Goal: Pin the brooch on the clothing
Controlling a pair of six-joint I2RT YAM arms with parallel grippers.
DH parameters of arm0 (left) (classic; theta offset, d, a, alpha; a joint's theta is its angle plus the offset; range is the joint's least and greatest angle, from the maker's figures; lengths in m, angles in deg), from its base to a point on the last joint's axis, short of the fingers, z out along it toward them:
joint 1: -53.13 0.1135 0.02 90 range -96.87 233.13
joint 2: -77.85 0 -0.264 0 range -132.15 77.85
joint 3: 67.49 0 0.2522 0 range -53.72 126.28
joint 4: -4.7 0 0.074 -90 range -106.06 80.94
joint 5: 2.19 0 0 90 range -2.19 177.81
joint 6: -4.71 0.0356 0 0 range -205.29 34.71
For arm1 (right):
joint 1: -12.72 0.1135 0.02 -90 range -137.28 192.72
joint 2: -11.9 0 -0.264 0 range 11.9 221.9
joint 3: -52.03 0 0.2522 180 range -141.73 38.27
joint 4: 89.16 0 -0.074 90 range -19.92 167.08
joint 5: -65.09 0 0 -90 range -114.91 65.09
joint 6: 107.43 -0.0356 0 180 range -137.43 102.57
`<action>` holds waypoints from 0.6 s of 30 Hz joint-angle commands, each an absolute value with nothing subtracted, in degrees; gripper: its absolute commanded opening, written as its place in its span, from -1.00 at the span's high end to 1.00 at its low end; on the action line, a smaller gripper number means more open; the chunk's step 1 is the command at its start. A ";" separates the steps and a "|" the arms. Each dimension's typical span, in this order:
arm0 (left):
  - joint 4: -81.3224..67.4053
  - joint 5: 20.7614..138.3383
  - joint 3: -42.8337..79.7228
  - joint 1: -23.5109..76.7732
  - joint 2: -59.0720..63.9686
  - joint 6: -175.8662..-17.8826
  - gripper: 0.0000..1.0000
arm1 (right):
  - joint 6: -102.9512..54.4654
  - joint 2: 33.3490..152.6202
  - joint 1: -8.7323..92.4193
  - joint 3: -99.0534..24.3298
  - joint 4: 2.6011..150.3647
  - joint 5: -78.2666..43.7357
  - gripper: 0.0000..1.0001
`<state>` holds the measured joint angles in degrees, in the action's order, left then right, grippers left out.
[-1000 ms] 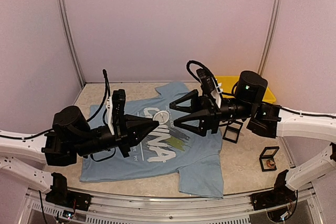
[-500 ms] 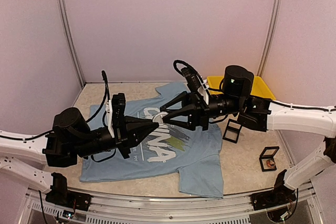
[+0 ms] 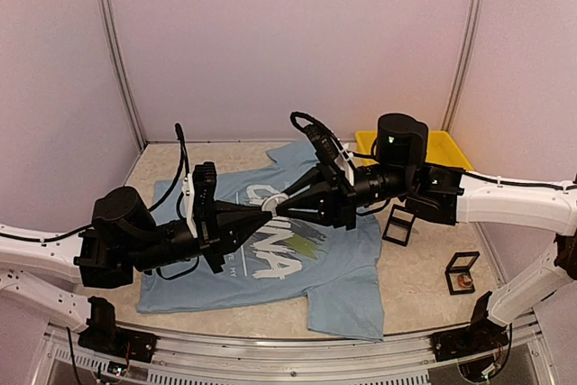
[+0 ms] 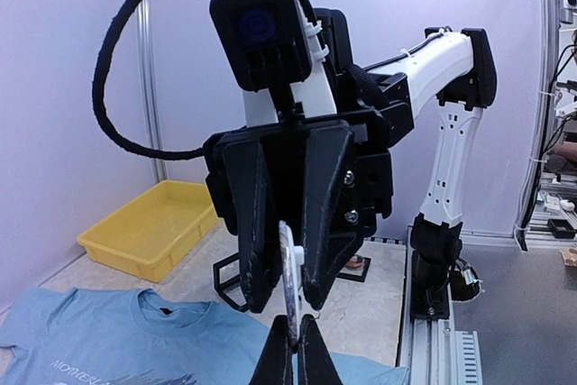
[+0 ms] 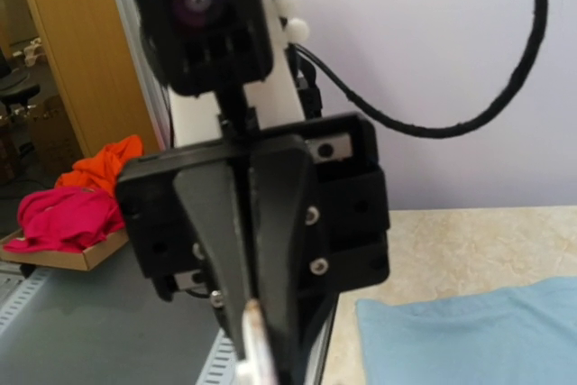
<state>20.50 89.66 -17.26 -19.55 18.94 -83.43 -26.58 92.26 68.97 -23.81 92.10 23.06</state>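
Observation:
The clothing (image 3: 334, 268) is a light blue T-shirt with white "CHINA" lettering, lying flat on the table; it also shows in both wrist views (image 4: 135, 340) (image 5: 487, 331). Above its chest, my left gripper (image 3: 269, 211) (image 4: 295, 335) is shut on the lower edge of the brooch (image 3: 276, 201) (image 4: 290, 277), a thin round disc held edge-on. My right gripper (image 3: 281, 208) faces it tip to tip. Its fingers (image 4: 329, 214) are closing in on the disc from both sides. The right wrist view shows the brooch (image 5: 255, 344) at the bottom, but not my right gripper's own fingers.
A yellow tray (image 3: 451, 152) (image 4: 149, 232) sits at the back right. A black frame stand (image 3: 399, 224) and a small open box (image 3: 462, 272) are right of the shirt. Pale walls enclose the table. Red and orange cloth (image 5: 72, 205) lies beyond the table.
My right arm has swung left to meet the left gripper. Its jaws have narrowed from wide open to a small gap around the brooch. The left arm has held still.

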 commanded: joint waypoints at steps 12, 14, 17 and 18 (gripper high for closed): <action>21.63 86.52 -16.37 -20.44 16.91 -81.34 1.00 | -24.91 94.33 69.20 -27.21 86.60 19.02 0.93; 21.80 86.89 -16.71 -20.49 17.07 -81.34 1.00 | -24.50 94.15 69.24 -27.33 86.09 19.04 0.90; 22.72 88.49 -17.58 -20.44 18.15 -81.38 1.00 | -22.50 93.33 69.21 -27.41 83.72 18.75 0.52; 22.64 90.09 -17.74 -20.46 18.69 -81.42 1.00 | -20.95 92.99 69.23 -27.47 82.25 20.09 0.30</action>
